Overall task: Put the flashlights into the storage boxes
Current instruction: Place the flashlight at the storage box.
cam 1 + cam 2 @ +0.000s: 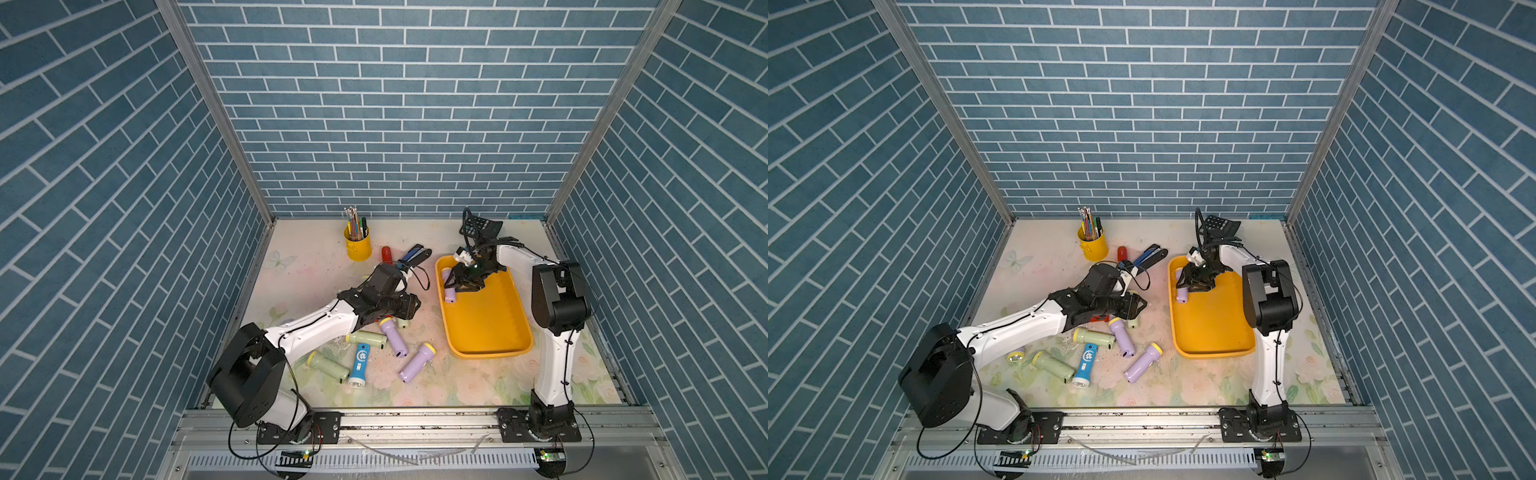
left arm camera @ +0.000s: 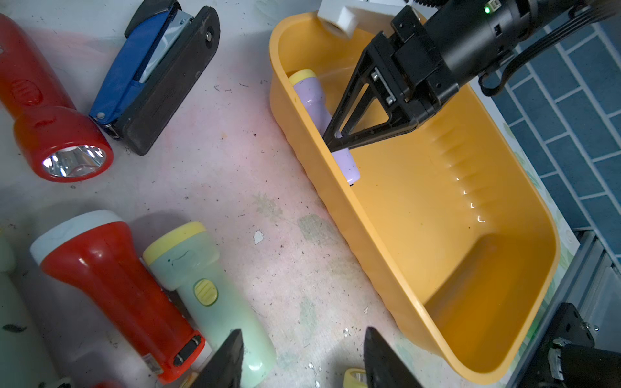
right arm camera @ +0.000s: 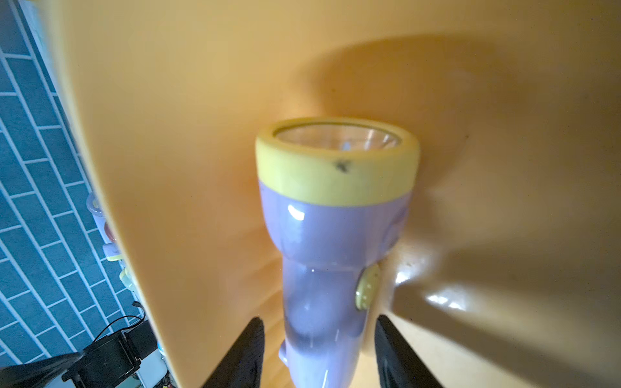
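Lilac plastic flashlight (image 3: 336, 228) lies in yellow plastic tray (image 1: 486, 328), head toward 12 o'clock, between parted jaws of right claw (image 3: 319, 320), ungripped; left claw (image 2: 302, 332) open, empty.

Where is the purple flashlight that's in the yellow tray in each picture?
In a top view: lilac flashlight along the yellow tray's left wall, far end.
In a top view: same spot.
Left wrist: inside the tray, against its wall.
Right wrist: mid-picture, lens toward the tray wall.
Shared landmark: the yellow tray.
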`<action>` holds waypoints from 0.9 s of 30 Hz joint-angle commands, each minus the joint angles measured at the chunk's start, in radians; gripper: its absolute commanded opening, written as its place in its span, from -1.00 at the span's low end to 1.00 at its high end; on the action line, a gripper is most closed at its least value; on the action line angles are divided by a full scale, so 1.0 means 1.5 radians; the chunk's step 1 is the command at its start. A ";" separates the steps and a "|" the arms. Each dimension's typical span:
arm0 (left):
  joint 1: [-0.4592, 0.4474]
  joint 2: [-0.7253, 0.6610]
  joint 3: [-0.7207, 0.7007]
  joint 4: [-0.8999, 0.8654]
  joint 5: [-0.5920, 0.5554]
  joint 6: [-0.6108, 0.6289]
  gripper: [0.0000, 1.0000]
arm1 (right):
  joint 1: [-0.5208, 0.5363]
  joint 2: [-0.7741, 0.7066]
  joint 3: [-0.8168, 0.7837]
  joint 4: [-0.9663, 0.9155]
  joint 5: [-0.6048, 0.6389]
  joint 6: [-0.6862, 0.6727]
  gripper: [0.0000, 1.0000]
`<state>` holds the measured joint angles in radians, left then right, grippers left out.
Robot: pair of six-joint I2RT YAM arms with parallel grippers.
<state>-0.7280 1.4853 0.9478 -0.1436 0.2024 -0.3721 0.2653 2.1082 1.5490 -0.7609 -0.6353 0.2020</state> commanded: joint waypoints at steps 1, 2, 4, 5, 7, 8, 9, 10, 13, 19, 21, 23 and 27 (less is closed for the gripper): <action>-0.002 -0.005 0.013 0.008 -0.002 -0.008 0.16 | -0.005 -0.045 -0.005 0.012 -0.011 -0.009 0.09; -0.002 -0.006 0.013 0.010 -0.003 -0.011 0.16 | -0.005 -0.047 -0.007 0.014 -0.007 -0.007 0.09; -0.002 -0.004 0.013 0.010 -0.003 -0.011 0.16 | -0.006 -0.048 -0.007 0.014 0.009 -0.003 0.08; -0.002 -0.004 0.014 0.009 -0.002 -0.011 0.16 | -0.006 -0.047 -0.009 0.015 0.019 0.000 0.08; -0.002 -0.005 0.014 0.006 -0.002 -0.010 0.16 | -0.010 -0.046 -0.011 0.027 0.017 0.007 0.08; -0.002 -0.007 0.014 0.005 -0.003 -0.010 0.16 | -0.014 -0.045 -0.017 0.043 0.000 0.017 0.08; -0.001 -0.009 0.014 0.004 -0.004 -0.009 0.16 | -0.017 -0.046 -0.022 0.058 -0.016 0.029 0.08; -0.002 -0.010 0.012 0.006 -0.005 -0.011 0.16 | -0.019 -0.044 -0.028 0.079 -0.033 0.040 0.08; -0.002 -0.013 0.007 0.007 -0.008 -0.013 0.16 | -0.020 -0.037 -0.032 0.101 -0.035 0.055 0.04; -0.002 -0.007 0.007 0.017 -0.002 -0.011 0.16 | -0.020 -0.012 -0.027 0.113 -0.036 0.060 0.02; -0.002 -0.003 0.009 0.020 0.001 -0.011 0.16 | -0.020 -0.007 -0.029 0.126 -0.051 0.064 0.02; -0.002 0.002 0.011 0.022 0.006 -0.012 0.16 | -0.021 -0.003 -0.035 0.139 -0.060 0.069 0.02; -0.002 0.007 0.012 0.028 0.008 -0.011 0.16 | -0.020 0.003 -0.043 0.156 -0.068 0.077 0.02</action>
<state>-0.7280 1.4853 0.9478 -0.1265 0.2066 -0.3889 0.2371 2.0911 1.5116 -0.5552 -0.7025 0.2985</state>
